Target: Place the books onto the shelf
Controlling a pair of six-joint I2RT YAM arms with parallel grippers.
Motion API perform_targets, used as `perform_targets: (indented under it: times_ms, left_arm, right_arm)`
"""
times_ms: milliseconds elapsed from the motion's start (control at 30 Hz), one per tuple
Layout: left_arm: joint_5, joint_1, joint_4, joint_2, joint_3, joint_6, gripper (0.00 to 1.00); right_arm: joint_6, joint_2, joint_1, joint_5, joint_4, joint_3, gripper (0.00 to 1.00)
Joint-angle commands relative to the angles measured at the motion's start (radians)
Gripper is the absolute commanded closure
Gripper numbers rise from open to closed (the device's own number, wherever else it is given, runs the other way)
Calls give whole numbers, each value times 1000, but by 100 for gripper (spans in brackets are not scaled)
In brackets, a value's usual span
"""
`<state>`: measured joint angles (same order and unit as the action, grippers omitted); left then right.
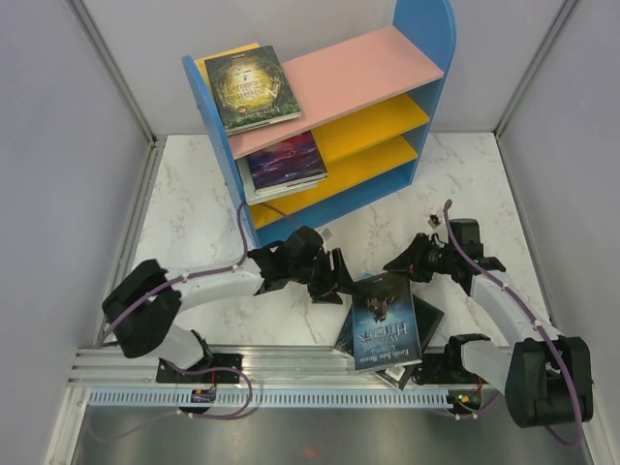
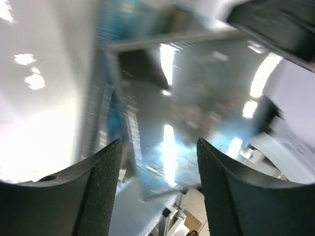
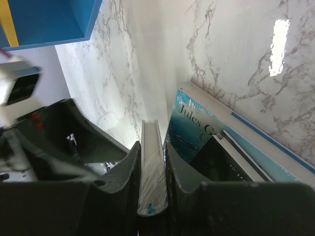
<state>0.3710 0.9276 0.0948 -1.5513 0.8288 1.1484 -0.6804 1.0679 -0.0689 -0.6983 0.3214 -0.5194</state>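
Observation:
The shelf stands at the back. A dark green book lies on its pink top board and a purple galaxy book on the yellow board below. My right gripper is shut on the page edge of a dark blue book, which is tilted up over the stack near the front edge. Under it lie a teal book and a black book. My left gripper is open just left of the dark blue book, whose glossy cover fills its blurred view. In the top view, the left gripper and right gripper flank that book's upper edge.
The shelf's blue side panel shows at the far end of the right wrist view. Grey walls close in the marble table on the left, right and back. An aluminium rail runs along the near edge by the arm bases.

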Motion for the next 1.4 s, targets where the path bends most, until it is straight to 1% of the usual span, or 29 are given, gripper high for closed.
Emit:
perform_targets:
  times_ms: [0,67,100,233,367,400,433,467,533,567,600,633,700,733,767,800,833,867,933,967,1000,1033,1067,1100,1133,1167,1200,1267,1367]
  left_arm:
    - [-41,-1,-60,195,-29,53,33]
    - [-79,-6,-29,261,-80,56,32]
    - [-92,-6,-32,328,-100,71,31]
    - [-139,-9,-47,454,-181,94,28]
    - [-144,-10,-67,516,-250,114,28]
    - [-144,-10,-67,522,-257,116,28]
    - [-145,-9,-66,527,-261,113,28]
    - [-147,-10,-63,534,-273,113,28]
    - [-156,-10,-64,536,-289,114,28]
    - [-159,-10,-66,530,-298,108,27]
    - [-162,-10,-66,528,-301,103,27]
    - [-168,-10,-66,524,-306,99,27]
    - [-172,-12,-69,507,-310,91,27]
    - [-170,-13,-72,498,-315,88,27]
    - [-169,-18,-73,491,-315,82,27]
    - [-167,-19,-79,473,-315,80,27]
    - [-162,-21,-81,462,-315,76,27]
    - [-159,-24,-86,452,-315,67,27]
    - [-147,-26,-90,415,-319,59,27]
    - [-136,-29,-122,389,-324,53,28]
    - [-136,-32,-122,389,-327,53,28]
    - [-126,-36,-127,376,-330,51,29]
    - [-124,-44,-121,378,-329,39,30]
    - [-129,-49,-104,384,-326,36,30]
    - [-145,-55,-83,410,-315,27,30]
    - [-161,-70,4,424,-306,1,29]
    - [-178,-75,43,444,-294,-16,28]
    - [-219,-101,106,493,-292,-51,26]
    - [-213,-160,105,526,-332,-65,25]
  right_arm:
    - [-103,6,-6,-33,-48,-39,100]
    - [-132,18,-5,-36,-77,-48,100]
    - [-146,26,-6,-46,-88,-50,100]
    - [-235,46,-6,-87,-174,-53,100]
    - [-359,61,-6,-133,-312,-24,100]
    - [-428,63,-6,-141,-365,-12,100]
    - [-461,63,-5,-159,-405,1,100]
    - [-506,61,-6,-170,-498,33,100]
    - [-673,63,-5,-194,-641,77,100]
    - [-741,63,-5,-194,-814,129,100]
    - [-865,64,-6,-190,-900,153,100]
    - [-899,64,-5,-181,-1009,169,100]
    - [-901,60,-5,-179,-1007,170,100]
    - [-831,58,-6,-181,-971,157,100]
    - [-767,55,-6,-175,-834,122,100]
    - [-705,50,-8,-168,-750,101,100]
    - [-553,47,-11,-158,-573,78,100]
    - [-474,46,-22,-121,-471,20,100]
    - [-363,37,-35,-84,-322,-17,89]
    - [-326,29,-49,-72,-283,-18,63]
    - [-309,27,-57,-61,-265,-13,43]
    - [-285,26,-68,-44,-190,-16,5]
    - [-215,26,-89,-15,-139,-22,2]
    - [-181,30,-103,14,-87,-30,2]
    - [-151,33,-118,82,-38,-36,2]
    - [-121,38,-133,112,49,-44,2]
    - [-99,38,-166,135,73,-39,2]
    - [-117,27,-230,187,76,-4,2]
    - [-191,6,-308,232,12,65,2]
